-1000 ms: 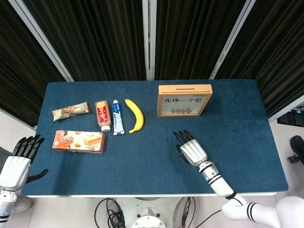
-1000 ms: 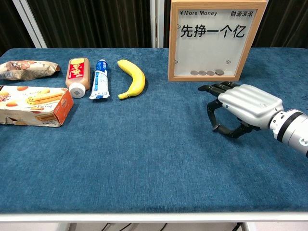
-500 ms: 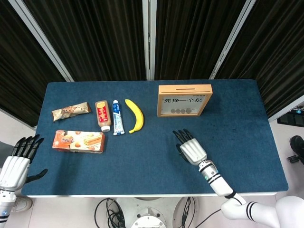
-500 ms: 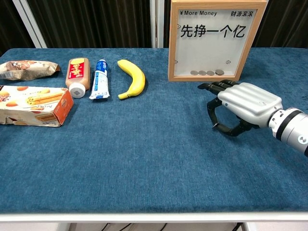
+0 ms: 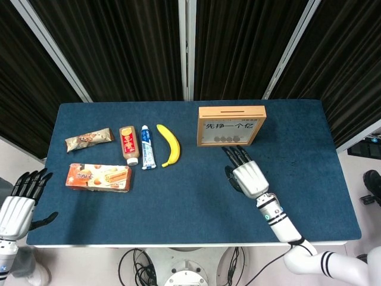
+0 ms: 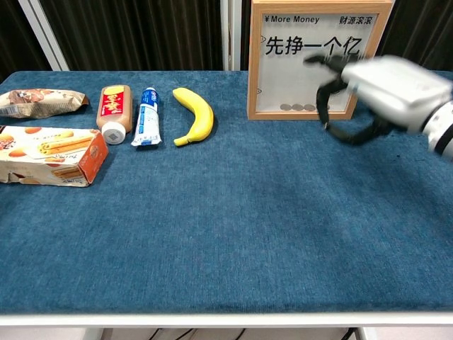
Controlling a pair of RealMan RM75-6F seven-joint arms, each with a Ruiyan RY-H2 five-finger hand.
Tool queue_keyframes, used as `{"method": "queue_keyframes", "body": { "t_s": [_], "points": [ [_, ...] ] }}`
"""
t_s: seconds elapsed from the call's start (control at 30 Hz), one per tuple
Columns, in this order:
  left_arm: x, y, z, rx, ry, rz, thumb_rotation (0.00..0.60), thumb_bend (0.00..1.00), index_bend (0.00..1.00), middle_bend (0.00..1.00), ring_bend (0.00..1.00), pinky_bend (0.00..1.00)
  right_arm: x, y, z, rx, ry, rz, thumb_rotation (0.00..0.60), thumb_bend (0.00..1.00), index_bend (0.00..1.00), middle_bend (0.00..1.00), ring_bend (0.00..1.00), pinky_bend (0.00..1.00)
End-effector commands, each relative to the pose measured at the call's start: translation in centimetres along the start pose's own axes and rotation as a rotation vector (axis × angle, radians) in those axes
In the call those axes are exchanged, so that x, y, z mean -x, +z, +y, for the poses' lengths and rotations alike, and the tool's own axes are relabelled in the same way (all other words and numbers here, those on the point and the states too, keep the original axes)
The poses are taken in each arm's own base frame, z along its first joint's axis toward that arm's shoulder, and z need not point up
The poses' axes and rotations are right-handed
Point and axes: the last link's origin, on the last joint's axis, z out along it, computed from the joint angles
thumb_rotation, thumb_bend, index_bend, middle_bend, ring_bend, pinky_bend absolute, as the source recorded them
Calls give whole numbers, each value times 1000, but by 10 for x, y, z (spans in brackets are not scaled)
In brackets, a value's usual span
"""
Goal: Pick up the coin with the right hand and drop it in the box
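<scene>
The right hand (image 6: 386,88) has risen off the worktop (image 5: 178,190) and moved toward the box (image 5: 231,126); 0.5 s ago it hovered low over the cloth, well short of the wooden frame, and now in the chest view it hangs blurred in front of the box's clear front pane. In the head view the same hand (image 5: 249,177) has its fingers (image 5: 238,156) reaching almost to the box's lower edge. The fingers are curved with the thumb tucked beneath, but motion blur hides whether anything is pinched between them, so I cannot tell if they grasp the coin. No loose coin shows on the cloth in either view; the only coins visible are the few lying inside the box at the bottom of the pane. My reading is that the lift suggests the pick is over and the carry to the slot on the box's top has begun, though that depends on a coin I cannot see.

The left hand (image 5: 21,205) hangs off the worktop's near left corner, fingers apart, holding nothing.

The worktop is covered in dark blue cloth. On its left side lie a snack bar (image 5: 88,139), a bottle (image 5: 128,145), a tube (image 5: 147,146), a banana (image 5: 169,144) and a biscuit box (image 5: 99,177). Black curtains with pale vertical posts close off the room behind.
</scene>
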Motion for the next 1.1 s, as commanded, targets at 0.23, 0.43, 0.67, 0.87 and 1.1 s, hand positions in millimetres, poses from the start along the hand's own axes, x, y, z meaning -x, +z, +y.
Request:
{"method": "queue_keyframes", "body": {
  "t_s": [0.23, 0.43, 0.67, 0.87, 1.1],
  "points": [
    [0, 2, 4, 14, 4, -1, 600, 147, 15, 0, 0, 0, -135, 17, 4, 43, 21, 315, 600, 364, 714, 0, 0, 0],
    [0, 2, 5, 19, 3, -6, 600, 146, 15, 0, 0, 0, -161, 61, 19, 167, -102, 349, 600, 366, 715, 1, 0, 0],
    [0, 1, 3, 16, -5, -3, 600, 147, 15, 0, 0, 0, -159, 109, 29, 271, -189, 269, 600, 368, 716, 0, 0, 0],
    [0, 2, 2, 17, -4, -2, 600, 146, 15, 0, 0, 0, -146, 129, 32, 316, -211, 207, 600, 368, 718, 0, 0, 0],
    [1, 2, 1, 18, -7, -7, 600, 147, 15, 0, 0, 0, -124, 135, 32, 359, -212, 126, 600, 368, 725, 3, 0, 0]
  ]
}}
